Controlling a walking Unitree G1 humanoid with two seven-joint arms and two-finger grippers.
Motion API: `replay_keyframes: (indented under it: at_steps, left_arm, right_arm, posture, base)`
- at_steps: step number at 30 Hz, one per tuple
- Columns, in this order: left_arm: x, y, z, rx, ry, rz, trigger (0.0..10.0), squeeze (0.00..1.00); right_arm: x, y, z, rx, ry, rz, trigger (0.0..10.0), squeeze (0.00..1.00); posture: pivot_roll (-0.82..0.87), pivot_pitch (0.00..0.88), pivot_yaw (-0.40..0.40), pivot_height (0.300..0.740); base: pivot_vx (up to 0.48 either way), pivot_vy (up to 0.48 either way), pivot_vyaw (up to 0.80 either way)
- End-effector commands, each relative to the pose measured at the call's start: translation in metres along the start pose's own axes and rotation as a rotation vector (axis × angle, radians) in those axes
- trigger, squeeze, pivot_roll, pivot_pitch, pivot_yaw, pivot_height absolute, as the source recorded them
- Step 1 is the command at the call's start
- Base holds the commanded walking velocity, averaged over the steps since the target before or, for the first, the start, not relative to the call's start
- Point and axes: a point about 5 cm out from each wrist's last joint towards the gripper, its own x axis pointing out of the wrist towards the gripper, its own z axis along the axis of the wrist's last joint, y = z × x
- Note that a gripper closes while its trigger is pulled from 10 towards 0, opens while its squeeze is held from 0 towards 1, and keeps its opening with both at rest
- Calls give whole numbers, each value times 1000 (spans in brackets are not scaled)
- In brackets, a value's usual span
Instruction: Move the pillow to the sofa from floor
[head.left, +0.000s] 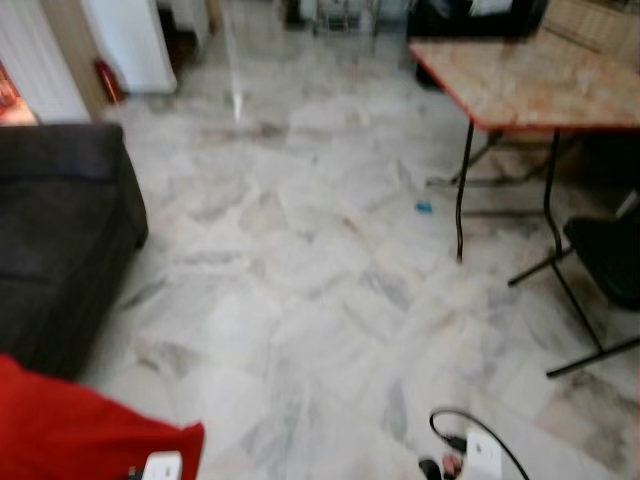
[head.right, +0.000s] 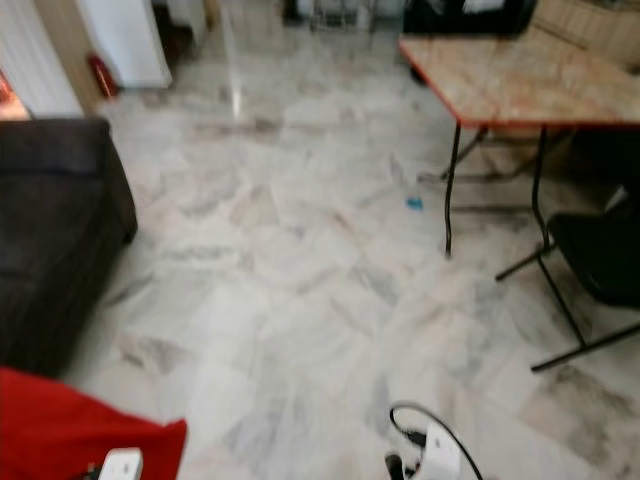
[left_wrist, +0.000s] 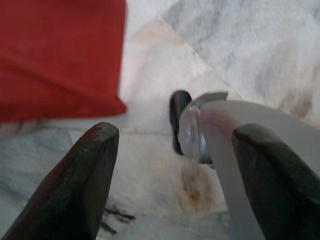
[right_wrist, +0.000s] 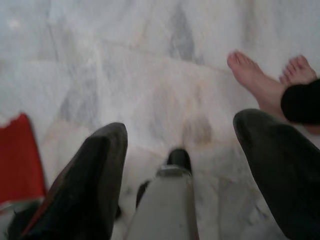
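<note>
The red pillow (head.left: 70, 430) lies on the marble floor at the lower left, close to me and just in front of the dark sofa (head.left: 60, 230). In the left wrist view a corner of the pillow (left_wrist: 60, 55) lies beyond my left gripper (left_wrist: 177, 132), which is open, holds nothing and hangs above the tiles. My right gripper (right_wrist: 181, 125) is open too and points down at the floor, with an edge of the pillow (right_wrist: 20, 160) off to one side.
A table (head.left: 530, 85) with thin black legs stands at the right, a black chair (head.left: 605, 260) beside it. A small blue scrap (head.left: 423, 208) lies on the floor. A person's bare feet (right_wrist: 255, 82) stand near my right gripper. Open marble floor (head.left: 300, 280) spreads through the middle.
</note>
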Motion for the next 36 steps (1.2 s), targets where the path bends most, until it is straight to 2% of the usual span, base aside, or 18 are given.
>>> replay_keyframes:
  at_steps: [1, 17, 21, 33, 36]
  left_arm:
    - [0, -5, -4, 8, 11, -2, 10000, 0]
    - [5, -41, 1, 22, 5, -34, 10000, 0]
    - [4, -27, -1, 15, 6, -19, 10000, 0]
    - [3, -25, -2, 3, 6, -12, 10000, 0]
    - [3, -25, -3, -2, 8, -12, 10000, 0]
  right_arm:
    - [0, 1, -1, 5, 0, -3, 10000, 0]
    - [0, 3, -1, 5, 1, 2, 10000, 0]
    - [0, 4, -1, 5, 0, 4, 10000, 0]
    - [1, 6, -1, 8, -5, 9, 10000, 0]
    - [1, 6, 2, -24, -20, 14, 10000, 0]
  posture:
    - [-2, 0, -52, 740]
    - [2, 0, -50, 740]
    - [2, 0, -49, 740]
    - [5, 0, -49, 740]
    - [6, 0, -49, 740]
  base:
    - [-322, 0, 0]
    - [-38, 0, 0]
    - [0, 0, 0]
    - [0, 0, 0]
    - [0, 115, 0]
